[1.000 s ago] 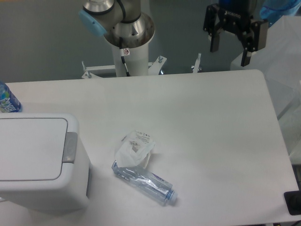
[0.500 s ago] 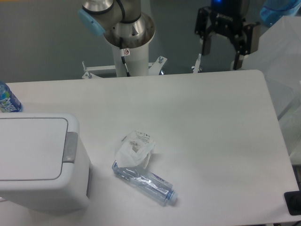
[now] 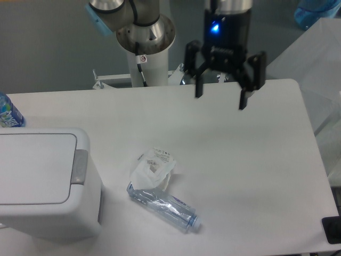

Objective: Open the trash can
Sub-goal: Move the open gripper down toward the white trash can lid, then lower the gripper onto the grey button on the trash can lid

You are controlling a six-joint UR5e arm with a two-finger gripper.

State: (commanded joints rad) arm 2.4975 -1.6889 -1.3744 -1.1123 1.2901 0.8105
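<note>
The trash can (image 3: 37,181) is a boxy white bin at the table's front left, its flat lid down and a small grey push-button (image 3: 80,166) on its right rim. My gripper (image 3: 220,98) hangs above the back middle-right of the table, far to the right of the bin. Its black fingers (image 3: 199,85) are spread apart with nothing between them.
A crushed clear plastic bottle (image 3: 165,205) and a crumpled white wrapper (image 3: 153,166) lie between the bin and the table's middle. A blue-labelled bottle (image 3: 8,113) stands at the left edge. The arm's base column (image 3: 145,48) rises behind the table.
The gripper has moved left, from the back right corner to above the table's back middle-right. It stays open. The bin and bottle have not moved.
</note>
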